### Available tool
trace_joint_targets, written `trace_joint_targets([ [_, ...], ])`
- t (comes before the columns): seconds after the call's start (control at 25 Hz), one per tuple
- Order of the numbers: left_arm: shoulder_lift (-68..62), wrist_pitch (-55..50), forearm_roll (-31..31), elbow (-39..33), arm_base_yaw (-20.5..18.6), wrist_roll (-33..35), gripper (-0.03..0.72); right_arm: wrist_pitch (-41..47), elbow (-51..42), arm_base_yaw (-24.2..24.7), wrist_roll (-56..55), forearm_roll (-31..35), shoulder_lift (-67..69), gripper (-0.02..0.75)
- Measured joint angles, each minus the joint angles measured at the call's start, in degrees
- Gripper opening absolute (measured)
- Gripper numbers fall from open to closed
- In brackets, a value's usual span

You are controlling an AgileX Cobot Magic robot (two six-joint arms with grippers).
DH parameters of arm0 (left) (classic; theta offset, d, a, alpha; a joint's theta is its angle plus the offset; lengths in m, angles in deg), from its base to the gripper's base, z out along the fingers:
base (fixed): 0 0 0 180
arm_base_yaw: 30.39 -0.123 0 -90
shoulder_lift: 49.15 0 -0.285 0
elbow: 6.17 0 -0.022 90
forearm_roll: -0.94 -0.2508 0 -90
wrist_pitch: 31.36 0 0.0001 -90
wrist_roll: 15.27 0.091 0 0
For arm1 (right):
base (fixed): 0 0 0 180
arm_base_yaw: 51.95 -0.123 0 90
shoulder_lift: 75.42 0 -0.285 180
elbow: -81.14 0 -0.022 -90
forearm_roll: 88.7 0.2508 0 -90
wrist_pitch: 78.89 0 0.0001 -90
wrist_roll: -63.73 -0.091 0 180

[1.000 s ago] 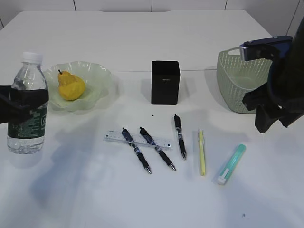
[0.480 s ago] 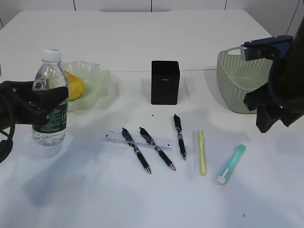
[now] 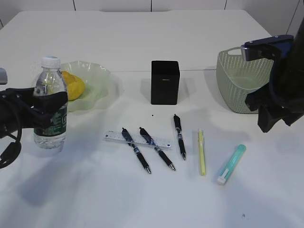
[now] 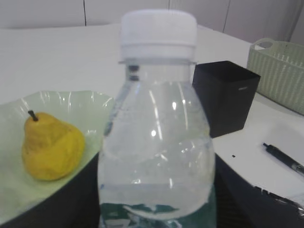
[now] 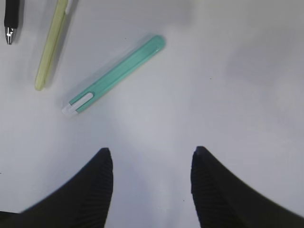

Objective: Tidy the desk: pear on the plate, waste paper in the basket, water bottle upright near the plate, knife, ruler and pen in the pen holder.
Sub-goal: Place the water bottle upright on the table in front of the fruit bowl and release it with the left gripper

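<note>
The desk (image 3: 142,38) is one big white top carrying everything but the water bottle. Containers first, biggest down: 1 basket (image 3: 237,83) far right, sage-green, what shows of its inside looks bare; 1 plate (image 3: 97,78) w/ wavy rim at left holding 1 pear (image 3: 73,85), stem clear only in left wrist view; 1 pen holder (image 3: 165,82), black, mid-desk, nothing sticking out of its top, inside not visible. 1 water bottle (image 3: 50,107) is held upright in the air just in front of the plate's left edge, partly hiding the pear in ext. view. Left gripper (image 3: 45,107) is clamped on the water bottle at label height, fingers (image 4: 57,209) dark on both sides of it in wrist view. Right gripper (image 5: 152,185) hangs above bare desk near the basket, fingers apart, nothing betw. them. Loose items front of the pen holder: 3 dark pens (image 3: 179,136), 2 of them lying across 1 ruler (image 3: 114,137); 1 thin yellow pen (image 3: 202,152); 1 teal knife (image 3: 232,164) at right. Right wrist view shows the knife's white slider end; ext. view shows that too. No paper scraps visible to count.
</note>
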Motion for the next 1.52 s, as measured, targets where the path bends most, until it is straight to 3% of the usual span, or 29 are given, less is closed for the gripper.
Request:
trace_joint_targets([
  [0.4,-7.2,0.0,0.1,4.6,0.0,0.1,0.395,0.0,0.0,0.0,0.0,-0.2,0.0,0.393],
  [0.72,-12.3,1.1,-3.8,8.2,0.0,0.1,0.395,-0.2,0.0,0.0,0.0,-0.3,0.0,0.393],
  [1.52,-16.9,7.5,-5.9,9.6,0.0,0.5,0.419,-0.9,0.0,0.0,0.0,-0.7,0.0,0.393],
])
